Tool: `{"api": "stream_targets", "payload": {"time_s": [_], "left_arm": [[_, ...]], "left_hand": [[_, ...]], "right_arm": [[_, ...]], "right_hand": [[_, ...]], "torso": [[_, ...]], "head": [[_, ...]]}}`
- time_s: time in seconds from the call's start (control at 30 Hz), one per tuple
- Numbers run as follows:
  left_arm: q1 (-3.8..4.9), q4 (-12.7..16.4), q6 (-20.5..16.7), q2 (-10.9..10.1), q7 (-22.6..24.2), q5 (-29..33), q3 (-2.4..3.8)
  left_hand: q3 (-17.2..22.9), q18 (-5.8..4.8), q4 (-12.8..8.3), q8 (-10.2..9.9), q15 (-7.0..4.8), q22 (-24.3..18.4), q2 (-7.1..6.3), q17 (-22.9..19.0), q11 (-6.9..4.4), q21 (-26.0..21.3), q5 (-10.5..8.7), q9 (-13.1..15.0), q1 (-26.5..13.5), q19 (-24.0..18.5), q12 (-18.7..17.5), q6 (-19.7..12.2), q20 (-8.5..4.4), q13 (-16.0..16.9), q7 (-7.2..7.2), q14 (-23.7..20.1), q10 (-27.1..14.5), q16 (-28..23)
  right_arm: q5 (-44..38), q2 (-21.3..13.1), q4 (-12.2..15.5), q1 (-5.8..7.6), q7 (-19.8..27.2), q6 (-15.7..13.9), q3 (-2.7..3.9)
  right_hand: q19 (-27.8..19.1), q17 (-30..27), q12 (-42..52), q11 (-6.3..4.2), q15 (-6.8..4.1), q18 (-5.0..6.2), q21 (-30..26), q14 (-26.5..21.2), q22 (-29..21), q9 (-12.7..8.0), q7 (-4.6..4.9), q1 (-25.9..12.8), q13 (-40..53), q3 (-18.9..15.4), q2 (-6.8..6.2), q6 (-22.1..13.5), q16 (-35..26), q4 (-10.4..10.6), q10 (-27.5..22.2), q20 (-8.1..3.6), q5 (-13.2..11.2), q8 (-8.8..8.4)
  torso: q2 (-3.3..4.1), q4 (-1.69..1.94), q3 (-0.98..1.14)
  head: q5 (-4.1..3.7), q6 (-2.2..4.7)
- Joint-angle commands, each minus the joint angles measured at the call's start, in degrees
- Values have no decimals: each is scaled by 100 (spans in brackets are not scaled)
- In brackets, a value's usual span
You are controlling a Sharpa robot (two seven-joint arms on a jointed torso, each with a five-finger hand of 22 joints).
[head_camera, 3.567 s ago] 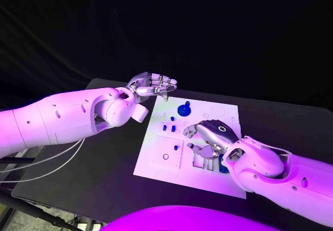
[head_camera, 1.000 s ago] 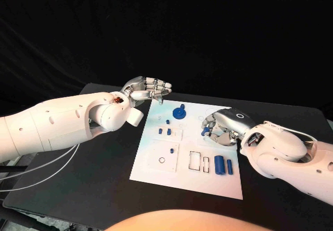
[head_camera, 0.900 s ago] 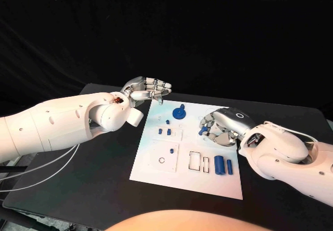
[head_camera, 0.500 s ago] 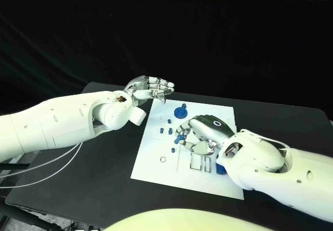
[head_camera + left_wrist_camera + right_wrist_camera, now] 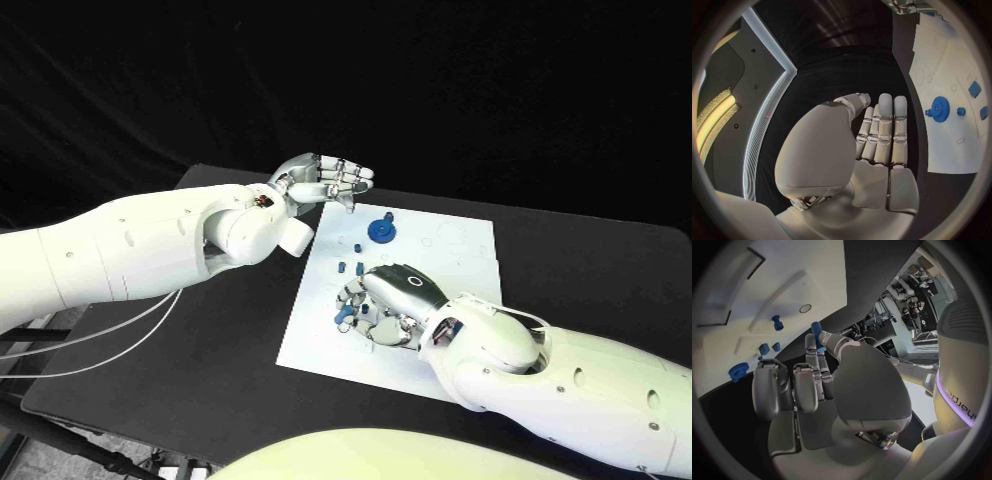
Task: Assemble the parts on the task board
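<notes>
A black table [image 5: 188, 340] spreads under everything, its matte top running out to the near left corner and across to the far right edge. Two thin white cables [image 5: 87, 345] loop off its left side, hanging past the edge. Behind the table, a black backdrop [image 5: 433, 90] closes off the room.

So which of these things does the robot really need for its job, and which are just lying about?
Needed for the job:
- task board
- blue gear on the board
- small blue pegs
- blue part pinched by the right hand
- left hand, fingers nearly straight, holding nothing

Just there:
- black table
- white cables under the left arm
</notes>
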Motion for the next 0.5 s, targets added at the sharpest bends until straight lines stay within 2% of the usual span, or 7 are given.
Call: {"api": "stream_targets", "payload": {"time_s": [0.03,0.5], "left_arm": [[7,21,96,12,52,38,3],[7,25,102,11,50,38,3]], "left_hand": [[-1,85,-19,6,16,5,5,-5,3,34,11,-8,-20,-3,29,-26,12,-7,145,-32,-55,-20],[-1,85,-19,6,16,5,5,-5,3,34,11,-8,-20,-3,29,-26,12,-7,145,-32,-55,-20]], "right_arm": [[-36,54,-74,-37,130,174,-7],[-328,149,-285,-80,-53,423,-30]], "right_hand": [[182,-5,-18,0,-43,-57,-29,286,1194,116,21,13,10,12,-22,8,22,-33,-14,-38,31,76],[176,-10,-21,4,-41,-54,-46,285,1190,118,26,8,10,13,-25,3,20,-36,-17,-38,34,76]], "torso": [[1,-7,7],[0,-10,12]], "head": [[21,-12],[36,-31]]}}
